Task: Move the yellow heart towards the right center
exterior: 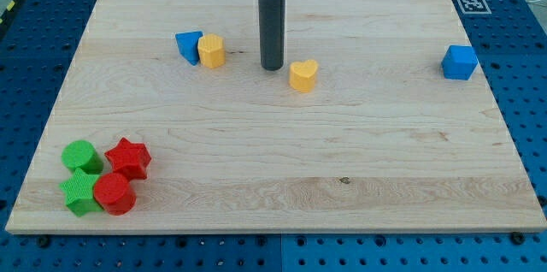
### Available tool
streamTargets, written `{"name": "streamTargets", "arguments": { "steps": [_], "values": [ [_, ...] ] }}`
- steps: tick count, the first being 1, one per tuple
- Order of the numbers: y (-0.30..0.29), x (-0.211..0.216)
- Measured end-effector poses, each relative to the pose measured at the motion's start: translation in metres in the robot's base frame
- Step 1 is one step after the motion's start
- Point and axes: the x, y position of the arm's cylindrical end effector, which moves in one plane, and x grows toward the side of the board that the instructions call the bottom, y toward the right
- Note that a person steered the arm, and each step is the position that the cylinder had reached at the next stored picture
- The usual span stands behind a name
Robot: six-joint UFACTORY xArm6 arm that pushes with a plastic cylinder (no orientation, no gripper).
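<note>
The yellow heart (303,75) lies on the wooden board (282,161), a little above the middle. My tip (273,68) rests just to the heart's left, a small gap apart from it. A yellow hexagonal block (211,51) sits further left, touching a blue triangular block (189,47). A blue cube (459,62) stands near the board's right edge.
At the bottom left is a tight cluster: a green cylinder (82,156), a red star (128,157), a green star (80,192) and a red cylinder (114,194). A marker tag (471,3) sits at the board's top right corner. A blue perforated table surrounds the board.
</note>
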Motion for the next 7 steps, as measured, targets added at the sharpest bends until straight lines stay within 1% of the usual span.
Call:
{"name": "streamTargets", "arguments": {
  "steps": [1,2,4,5,6,7],
  "values": [
    [0.016,0.033],
    [0.037,0.054],
    [0.074,0.032],
    [0.076,0.034],
    [0.063,0.044],
    [0.038,0.04]
  ]
}}
